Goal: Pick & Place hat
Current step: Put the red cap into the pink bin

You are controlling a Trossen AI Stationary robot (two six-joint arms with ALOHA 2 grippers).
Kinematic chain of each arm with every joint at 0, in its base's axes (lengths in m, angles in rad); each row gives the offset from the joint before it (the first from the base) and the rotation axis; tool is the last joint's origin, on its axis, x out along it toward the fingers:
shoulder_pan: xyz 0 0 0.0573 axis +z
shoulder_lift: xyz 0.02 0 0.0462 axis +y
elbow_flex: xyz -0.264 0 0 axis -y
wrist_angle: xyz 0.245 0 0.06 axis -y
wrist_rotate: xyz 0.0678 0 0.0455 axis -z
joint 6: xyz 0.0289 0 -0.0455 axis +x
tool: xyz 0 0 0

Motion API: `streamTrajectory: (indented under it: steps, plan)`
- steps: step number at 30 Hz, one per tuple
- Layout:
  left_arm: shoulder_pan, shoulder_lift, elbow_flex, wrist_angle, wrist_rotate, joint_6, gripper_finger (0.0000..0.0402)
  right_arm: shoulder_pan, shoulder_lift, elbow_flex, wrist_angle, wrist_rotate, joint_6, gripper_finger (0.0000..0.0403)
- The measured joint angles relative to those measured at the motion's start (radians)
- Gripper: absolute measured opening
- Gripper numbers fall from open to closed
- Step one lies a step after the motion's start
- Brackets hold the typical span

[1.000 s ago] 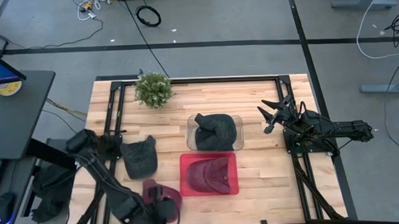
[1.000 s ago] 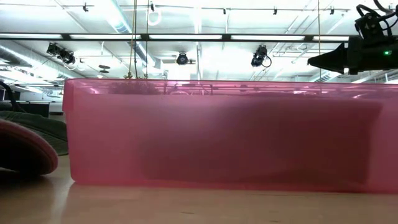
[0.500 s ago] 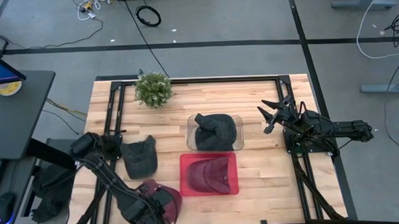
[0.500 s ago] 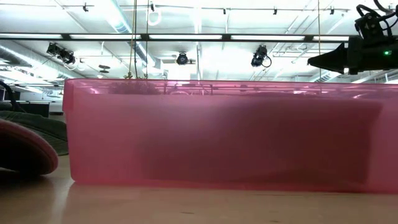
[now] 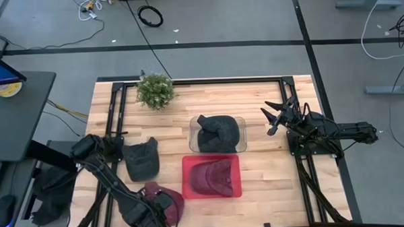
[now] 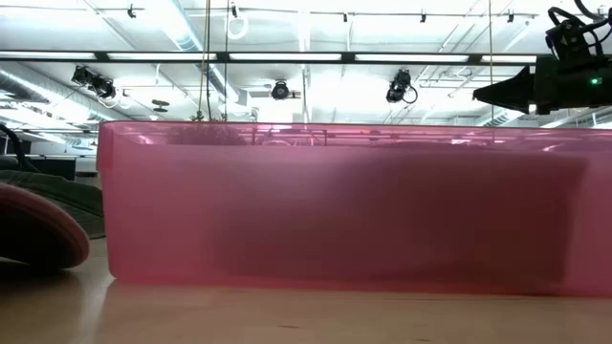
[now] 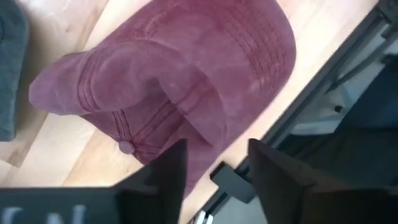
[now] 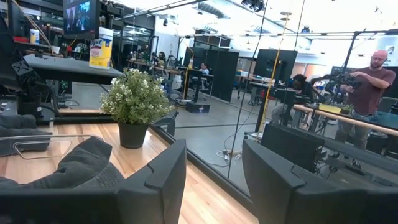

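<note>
A maroon hat [image 5: 167,195] lies on the wooden table near its front left corner; it also shows in the left wrist view [image 7: 174,74] and at the low view's left edge [image 6: 38,225]. My left gripper [image 7: 214,152] stands open right over the hat's near rim, low above the table [image 5: 157,209]. A second maroon hat [image 5: 214,175] lies in the red bin [image 5: 185,178]. A dark grey hat [image 5: 141,159] rests flat on the table. My right gripper [image 5: 273,118] waits open at the right side, raised, with nothing between its fingers. My left gripper's open fingers [image 7: 165,171] point down over the maroon hat's near rim [image 7: 199,137], one finger over the cloth and the other past it. Whether they touch the hat I cannot tell. The hat lies on the table.
A clear bin [image 5: 241,122] behind the red bin holds another dark grey hat [image 5: 217,132]. A potted plant [image 5: 155,90] stands at the far left. The black frame rail [image 7: 323,87] runs along the table edge beside the maroon hat. The red bin [image 6: 344,201] fills the low view.
My left arm has shifted a little toward the table's left edge over the maroon hat. The hat lies as before on the table. My right arm has kept still.
</note>
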Motion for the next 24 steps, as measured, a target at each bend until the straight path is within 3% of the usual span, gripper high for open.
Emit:
streamTrajectory:
  steps: [6,13,16,20,24]
  plan:
    - [-0.006,0.001,-0.1,0.081,-0.006,-0.078,0.0229,0.0,0.0,0.0,0.0,0.0,0.0,0.016]
    - [-0.006,0.002,-0.214,0.184,-0.086,-0.104,0.022,0.0,0.0,0.0,0.0,0.0,0.0,0.016]
    - [-0.004,0.001,-0.232,0.216,-0.084,-0.078,0.0177,0.0,0.0,0.0,0.0,0.0,0.0,0.016]
    - [-0.004,0.001,-0.234,0.31,-0.055,-0.011,0.0037,0.0,0.0,0.0,0.0,0.0,0.0,0.016]
    - [-0.009,-0.023,-0.231,0.338,-0.054,-0.02,0.0009,0.0,0.0,0.0,0.0,0.0,0.0,0.016]
